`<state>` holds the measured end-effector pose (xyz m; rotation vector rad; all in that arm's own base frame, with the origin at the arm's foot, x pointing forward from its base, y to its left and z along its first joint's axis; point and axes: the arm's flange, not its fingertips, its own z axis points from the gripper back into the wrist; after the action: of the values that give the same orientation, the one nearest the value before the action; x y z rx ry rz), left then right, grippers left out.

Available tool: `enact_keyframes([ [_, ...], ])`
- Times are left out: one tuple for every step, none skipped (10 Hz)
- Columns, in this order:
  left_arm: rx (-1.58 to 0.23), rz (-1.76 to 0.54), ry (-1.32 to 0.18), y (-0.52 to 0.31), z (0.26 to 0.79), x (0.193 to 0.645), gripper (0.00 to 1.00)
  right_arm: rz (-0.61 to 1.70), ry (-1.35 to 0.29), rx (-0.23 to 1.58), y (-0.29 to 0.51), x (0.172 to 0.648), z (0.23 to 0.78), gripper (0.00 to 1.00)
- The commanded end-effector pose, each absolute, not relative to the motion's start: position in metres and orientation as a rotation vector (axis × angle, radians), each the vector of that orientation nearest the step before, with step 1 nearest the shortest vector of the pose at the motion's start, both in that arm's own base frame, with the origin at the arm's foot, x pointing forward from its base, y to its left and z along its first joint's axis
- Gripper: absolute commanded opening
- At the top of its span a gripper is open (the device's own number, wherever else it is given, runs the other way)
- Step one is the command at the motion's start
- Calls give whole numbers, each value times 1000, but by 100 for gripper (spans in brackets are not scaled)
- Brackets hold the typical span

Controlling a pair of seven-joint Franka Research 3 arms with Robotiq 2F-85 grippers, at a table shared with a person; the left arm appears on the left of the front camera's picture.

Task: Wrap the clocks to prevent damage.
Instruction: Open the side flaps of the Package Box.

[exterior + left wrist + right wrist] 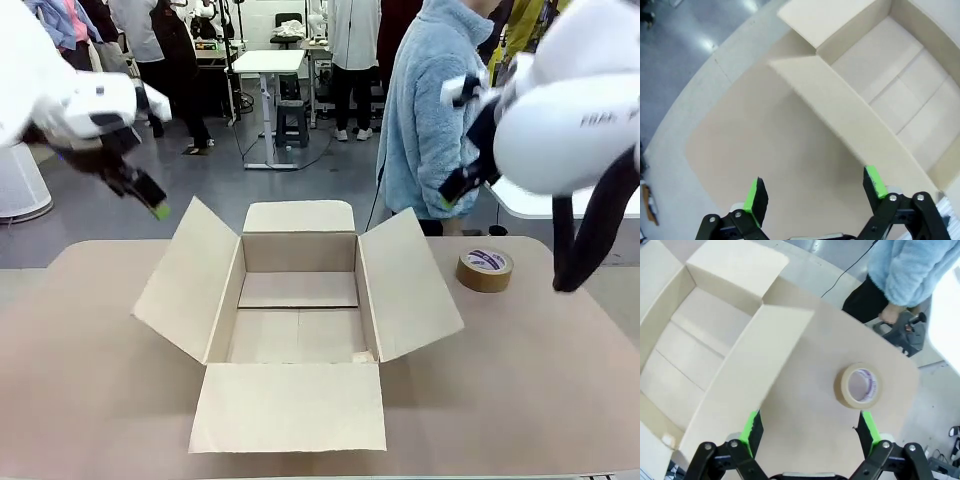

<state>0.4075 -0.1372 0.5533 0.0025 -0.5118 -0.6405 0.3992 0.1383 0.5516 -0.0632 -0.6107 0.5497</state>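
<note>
Front view, jaws spread, box (299,252) open

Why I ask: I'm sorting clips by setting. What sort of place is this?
Probably a robotics lab or workshop: a white robot arm hangs over a table with an open cardboard box and tape roll; a white desk and people stand behind.

Table (520,390): tan top, rounded corners. One open cardboard box (300,258) stands at its middle, all four flaps folded outward, the near flap sticking out above the surface. One roll of brown tape (485,269) lies flat to the right of the box, near its right flap, not touching it.
</note>
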Motion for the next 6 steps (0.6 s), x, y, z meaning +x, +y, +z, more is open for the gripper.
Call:
enact_keyframes([
  [17,-699,-505,-151,599,399,100,592,-577,-124,183,385,593,100],
  [19,-728,-500,-164,620,394,100,650,-562,-103,204,376,613,100],
  [29,-716,-487,-171,629,387,100,694,-521,-117,222,368,619,100],
  [34,-679,-496,-172,630,384,100,694,-523,-151,231,365,619,100],
  [22,-712,-513,-165,631,383,100,659,-573,-108,207,363,621,100],
  [22,-712,-513,-165,631,383,100,659,-573,-108,207,363,621,100],
])
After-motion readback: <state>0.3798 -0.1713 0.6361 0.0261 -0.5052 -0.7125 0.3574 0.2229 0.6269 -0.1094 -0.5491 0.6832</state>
